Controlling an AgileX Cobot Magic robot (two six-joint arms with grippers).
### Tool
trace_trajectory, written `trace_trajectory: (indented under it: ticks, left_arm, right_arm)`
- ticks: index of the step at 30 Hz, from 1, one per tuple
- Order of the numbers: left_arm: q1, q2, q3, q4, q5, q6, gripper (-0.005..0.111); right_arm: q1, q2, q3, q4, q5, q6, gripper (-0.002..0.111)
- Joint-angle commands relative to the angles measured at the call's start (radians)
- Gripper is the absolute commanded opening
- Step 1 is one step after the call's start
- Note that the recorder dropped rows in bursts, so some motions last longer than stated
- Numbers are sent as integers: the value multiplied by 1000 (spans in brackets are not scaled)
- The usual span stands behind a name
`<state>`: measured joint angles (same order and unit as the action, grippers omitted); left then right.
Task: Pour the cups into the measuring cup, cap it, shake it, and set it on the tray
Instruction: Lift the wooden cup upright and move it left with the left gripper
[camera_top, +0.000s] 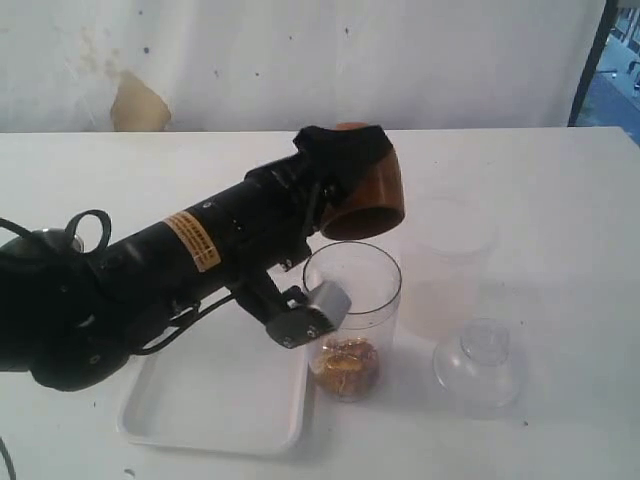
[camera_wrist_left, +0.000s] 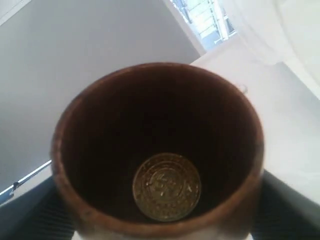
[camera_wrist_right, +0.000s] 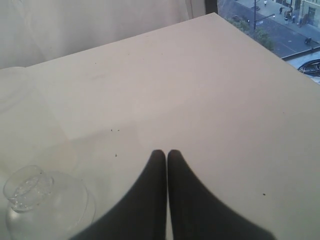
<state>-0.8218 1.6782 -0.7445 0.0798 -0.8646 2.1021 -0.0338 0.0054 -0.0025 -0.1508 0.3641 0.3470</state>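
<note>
The measuring cup (camera_top: 352, 300) stands just below my left fingers (camera_top: 340, 150), open-mouthed and uncapped. Those fingers are clamped on the wood-grain cup (camera_top: 370, 195), one on each side of its body. They hold it tipped steeply, with its mouth pointing down at the measuring cup's rim. Looking down the wrist into the cup (camera_wrist_left: 155, 145), I see only a round gold emblem on the inside bottom, so I judge this pour finished.

Beneath that, the measuring cup is clear and straight-walled, upright on the table (camera_top: 560, 200), with a small golden heap (camera_top: 345, 368) at its bottom. Some pouring is evidently done. I cannot pick out the steel tumbler, so I cannot say whether it has been emptied.

Further out from the left fingers, the tray (camera_top: 215, 400) lies below the arm, touching or just beside the measuring cup's base. The domed lid (camera_top: 480, 360) sits on the far side of the cup, with a frosted container (camera_top: 455, 235) beyond it.

My right fingers (camera_wrist_right: 157, 170) are pressed together on nothing, hovering over bare table near the lid (camera_wrist_right: 45, 200). Capping, shaking and setting on the tray remain.
</note>
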Motion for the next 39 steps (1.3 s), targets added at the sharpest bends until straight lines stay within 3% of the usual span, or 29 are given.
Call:
trace_trajectory:
  ticks: [1,4,7,9,10,13,17,21,28,35,39]
  left_arm:
    - [-6,-2,-1,-111,-218,-132,0]
    - [-6,-2,-3,-200,-356,-518,0]
    - [-1,-4,-29,-392,-356,-794,0]
    - [21,-4,-85,-513,-188,-950,0]
    - [46,-4,-120,-524,-37,-1012,0]
    - [139,5,-236,-426,356,-1245,0]
    - [239,23,-358,-405,562,-1600,0]
    - [315,24,-400,-401,646,-1707,0]
    - [437,26,-399,-401,784,-1708,0]
    - [517,28,-383,-401,783,-1728,0]
    - [519,28,-383,-401,733,-1757,0]
  right_arm:
    - [3,-5,3,0,-10,5,0]
    - [3,-5,3,0,-10,5,0]
    - [3,-5,3,0,-10,5,0]
    - [3,-5,3,0,-10,5,0]
    - [3,-5,3,0,-10,5,0]
    - [3,-5,3,0,-10,5,0]
    - [3,-5,3,0,-10,5,0]
    - [3,-5,3,0,-10,5,0]
    - [3,-5,3,0,-10,5,0]
    - [3,-5,3,0,-10,5,0]
    - [3,-5,3,0,-10,5,0]
